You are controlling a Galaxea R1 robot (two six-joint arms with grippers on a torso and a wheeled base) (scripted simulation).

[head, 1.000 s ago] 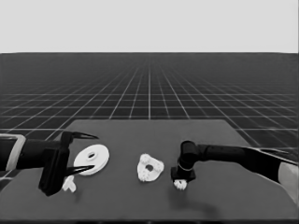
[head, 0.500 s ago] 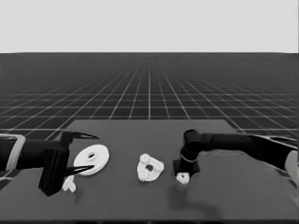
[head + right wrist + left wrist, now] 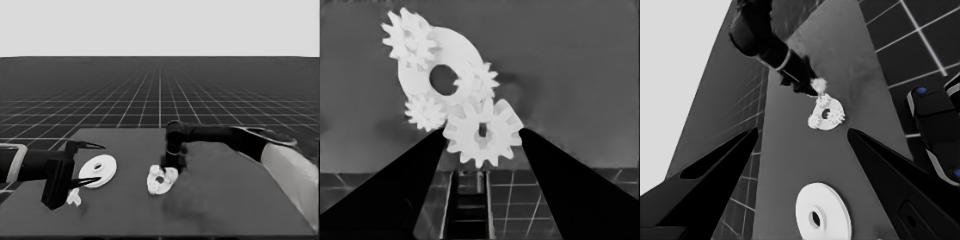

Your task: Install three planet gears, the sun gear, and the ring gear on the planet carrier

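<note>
Right gripper [image 3: 482, 142] carries the fourth small white toothed gear [image 3: 482, 134] to the smaller round part.

Pinched between its fingers, the gear hangs just beyond the flat white holed disc [image 3: 161, 180] at table centre, three gears seated, centre hole free; left gripper [image 3: 85, 164] waits spread by the larger round part [image 3: 98, 170].

A simulated test space, not a real room: 1 flat dark table [image 3: 235, 200] stands on a floor of pale grid lines [image 3: 160, 100] running far to a blank pale band [image 3: 160, 25].
</note>
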